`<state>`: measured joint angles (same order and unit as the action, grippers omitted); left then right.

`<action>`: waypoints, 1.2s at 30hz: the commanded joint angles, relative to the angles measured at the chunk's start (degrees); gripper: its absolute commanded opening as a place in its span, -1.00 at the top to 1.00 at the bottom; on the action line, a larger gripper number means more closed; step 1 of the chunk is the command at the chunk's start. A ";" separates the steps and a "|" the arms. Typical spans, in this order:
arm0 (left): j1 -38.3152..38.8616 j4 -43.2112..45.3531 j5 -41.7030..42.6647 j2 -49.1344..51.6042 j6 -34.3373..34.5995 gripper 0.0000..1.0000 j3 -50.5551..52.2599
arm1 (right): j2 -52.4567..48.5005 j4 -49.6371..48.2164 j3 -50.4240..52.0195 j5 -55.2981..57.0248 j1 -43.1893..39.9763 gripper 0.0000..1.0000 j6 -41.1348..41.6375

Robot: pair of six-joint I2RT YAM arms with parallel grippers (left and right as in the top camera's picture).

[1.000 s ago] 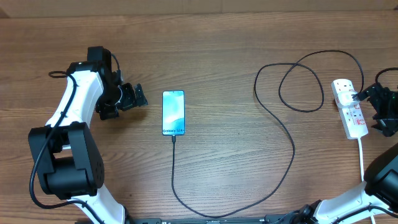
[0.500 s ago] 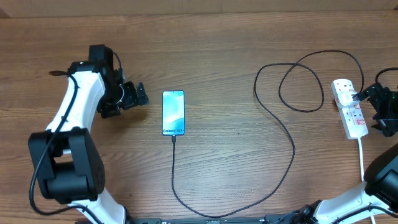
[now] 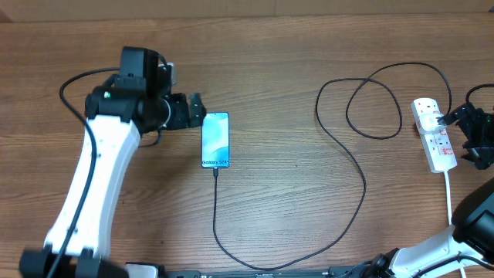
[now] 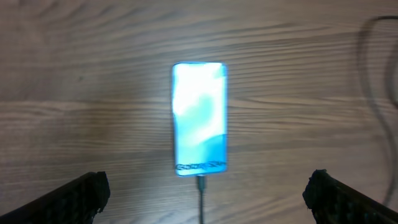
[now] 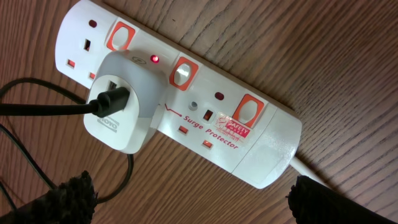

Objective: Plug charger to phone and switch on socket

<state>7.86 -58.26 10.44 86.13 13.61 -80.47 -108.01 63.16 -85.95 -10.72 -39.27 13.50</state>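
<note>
The phone [image 3: 215,140] lies flat mid-table with its blue screen lit, and it is blurred in the left wrist view [image 4: 199,118]. The black charger [image 3: 363,181] cable runs from the phone's lower short edge, where its plug tip [image 4: 201,182] meets it, loops right and ends at the socket [image 3: 434,143]. My left gripper [image 3: 197,112] hovers open beside the phone's upper left corner [image 4: 205,194]. My right gripper [image 3: 465,135] stands open over the socket [image 5: 174,93] [image 5: 193,199], holding nothing. A white adapter [image 5: 121,102] sits in the socket, and a small red light [image 5: 153,59] glows.
The socket's white cord [image 3: 450,197] runs toward the front edge on the right. The charger's loops [image 3: 374,108] lie between the phone and the socket. The table's back edge [image 3: 247,17] crosses the top of the overhead view.
My left arm has swung right, bringing its open gripper from well left of the phone to beside its upper left corner. The right arm, phone and cable are unchanged.
</note>
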 commanded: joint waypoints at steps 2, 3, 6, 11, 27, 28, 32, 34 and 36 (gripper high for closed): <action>2.67 0.02 -0.35 -6.27 0.76 -1.00 -0.24 | 1.18 -0.07 0.13 -0.50 0.26 -1.00 0.15; 2.82 0.02 -0.35 -6.93 0.76 -1.00 -0.24 | 1.18 -0.07 0.13 -0.50 0.26 -1.00 0.15; 2.78 0.00 -0.37 -7.43 0.76 -1.00 -0.24 | 1.18 -0.04 0.13 -0.50 0.26 -1.00 0.15; 2.67 0.00 -0.37 -7.06 0.76 -0.99 -0.24 | 1.18 -0.04 0.13 -0.50 0.26 -1.00 0.15; 2.67 -0.02 -0.37 -7.06 0.76 -1.00 -0.24 | 1.18 -0.04 0.13 -0.50 0.26 -1.00 0.15; 2.67 -0.28 -0.37 -7.06 0.76 -0.99 -0.24 | 1.18 -0.04 0.13 -0.50 0.26 -1.00 0.15; 2.67 -0.42 -0.37 -7.08 0.76 -0.99 -0.13 | 1.18 -0.04 0.13 -0.50 0.26 -1.00 0.15; 2.67 -0.42 -0.37 -7.10 0.76 -0.99 -0.11 | 1.18 -0.04 0.13 -0.50 0.26 -1.00 0.15; 2.69 -0.39 -0.37 -7.13 0.76 -1.00 0.09 | 1.18 -0.04 0.13 -0.50 0.26 -1.00 0.15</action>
<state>10.52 -58.67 10.44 79.02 13.61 -80.47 -108.01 63.13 -85.95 -10.72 -39.27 13.50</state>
